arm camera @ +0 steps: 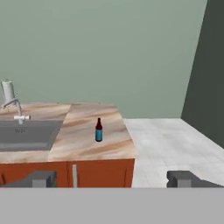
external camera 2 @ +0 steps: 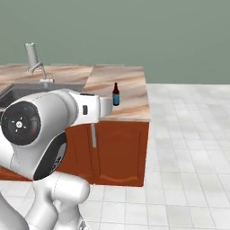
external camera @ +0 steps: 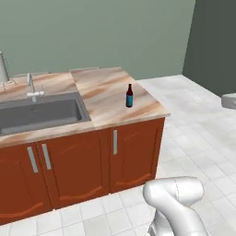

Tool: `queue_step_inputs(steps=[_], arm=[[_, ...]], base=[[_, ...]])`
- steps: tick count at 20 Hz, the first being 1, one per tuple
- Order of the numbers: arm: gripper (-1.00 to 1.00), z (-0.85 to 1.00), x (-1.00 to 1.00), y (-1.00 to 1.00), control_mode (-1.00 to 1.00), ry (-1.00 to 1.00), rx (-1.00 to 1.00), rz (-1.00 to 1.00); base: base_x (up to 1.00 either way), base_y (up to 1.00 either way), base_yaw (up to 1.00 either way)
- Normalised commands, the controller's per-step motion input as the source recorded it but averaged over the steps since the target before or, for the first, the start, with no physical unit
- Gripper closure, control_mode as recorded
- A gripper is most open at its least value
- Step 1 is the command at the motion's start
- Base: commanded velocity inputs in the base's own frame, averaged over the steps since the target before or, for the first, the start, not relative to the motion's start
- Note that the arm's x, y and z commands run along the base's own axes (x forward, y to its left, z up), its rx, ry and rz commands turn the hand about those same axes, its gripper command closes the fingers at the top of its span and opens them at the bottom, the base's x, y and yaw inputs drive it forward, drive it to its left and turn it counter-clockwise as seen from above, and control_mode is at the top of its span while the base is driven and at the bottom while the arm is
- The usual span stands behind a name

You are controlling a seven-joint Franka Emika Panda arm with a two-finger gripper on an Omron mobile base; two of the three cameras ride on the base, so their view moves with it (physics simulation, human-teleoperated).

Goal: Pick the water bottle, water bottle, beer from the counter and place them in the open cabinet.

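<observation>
Glass beer (arm camera: 99, 130) on counter (arm camera: 87, 146): probably light, slick, tippy; take its labelled body. My hand (arm camera: 112, 179) gapes empty.

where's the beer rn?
The beer stands upright on the counter, near its right end and front edge, right of the sink.

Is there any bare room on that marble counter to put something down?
Plenty. The counter is bare between the sink and the beer, and behind the beer toward the wall. The tightest spot is the narrow strip between the beer and the counter's right edge.
</observation>
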Motion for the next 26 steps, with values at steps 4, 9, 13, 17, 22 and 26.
queue_step_inputs(steps=[4, 9, 13, 17, 22, 26], arm=[[-1.00, 0.00, 0.00, 0.00, 1.00, 0.00, 0.00, 0.00], [-1.00, 0.00, 0.00, 0.00, 1.00, 0.00, 0.00, 0.00], [-1.00, 0.00, 0.00, 0.00, 1.00, 0.00, 0.00, 0.00], [-1.00, 0.00, 0.00, 0.00, 1.00, 0.00, 0.00, 0.00], [-1.00, 0.00, 0.00, 0.00, 1.00, 0.00, 0.00, 0.00], [-1.00, 0.00, 0.00, 0.00, 1.00, 0.00, 0.00, 0.00]], base=[[0.76, 0.43, -0.29], [1.00, 0.50, -0.17], [1.00, 0.49, -0.08], [0.91, 0.42, -0.01], [0.78, 0.17, 0.06], [0.74, 0.00, 0.24]])
